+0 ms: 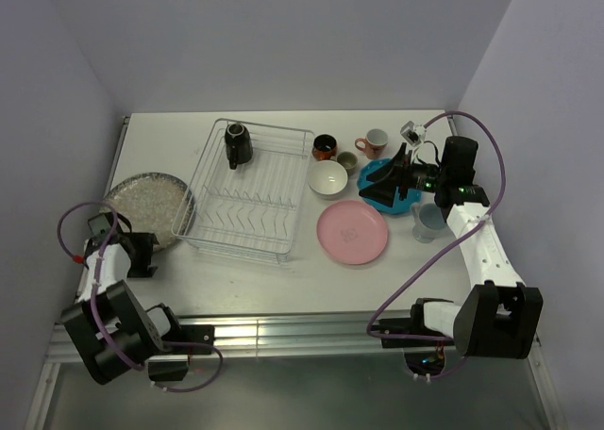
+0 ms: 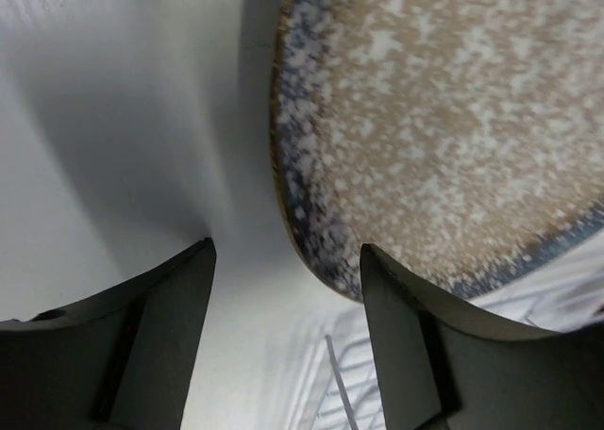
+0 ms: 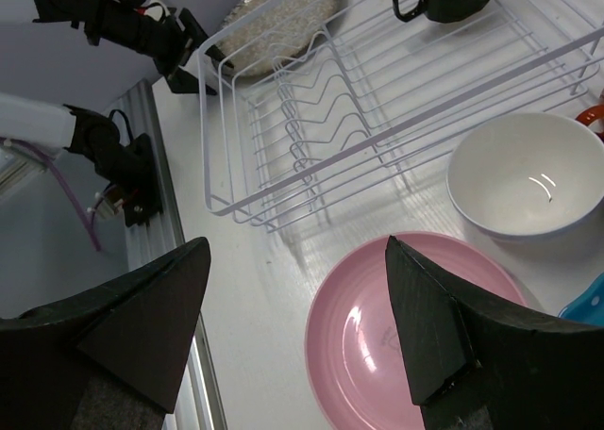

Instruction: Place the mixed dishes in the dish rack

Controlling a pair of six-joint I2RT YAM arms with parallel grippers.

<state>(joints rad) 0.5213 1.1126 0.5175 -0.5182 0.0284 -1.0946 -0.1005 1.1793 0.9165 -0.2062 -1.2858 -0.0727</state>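
Note:
The dish rack (image 1: 247,190) stands mid-table with a black mug (image 1: 238,144) in its far corner. A grey speckled plate (image 1: 146,204) lies against the rack's left side. My left gripper (image 1: 147,248) is open at that plate's near rim. In the left wrist view the plate (image 2: 444,119) has its rim by the right finger (image 2: 396,336), with nothing gripped between the jaws of the gripper (image 2: 285,251). My right gripper (image 1: 380,190) hangs open over the teal plate (image 1: 408,202). In the right wrist view this gripper (image 3: 297,246) looks down on the pink plate (image 3: 377,345) and the white bowl (image 3: 524,175).
Right of the rack stand a white bowl (image 1: 328,178), a pink plate (image 1: 352,232), a dark-red mug (image 1: 325,147), a grey-beige mug (image 1: 348,162), a pink mug (image 1: 374,144) and a pale blue mug (image 1: 427,221). Walls close in the table's left, far and right sides.

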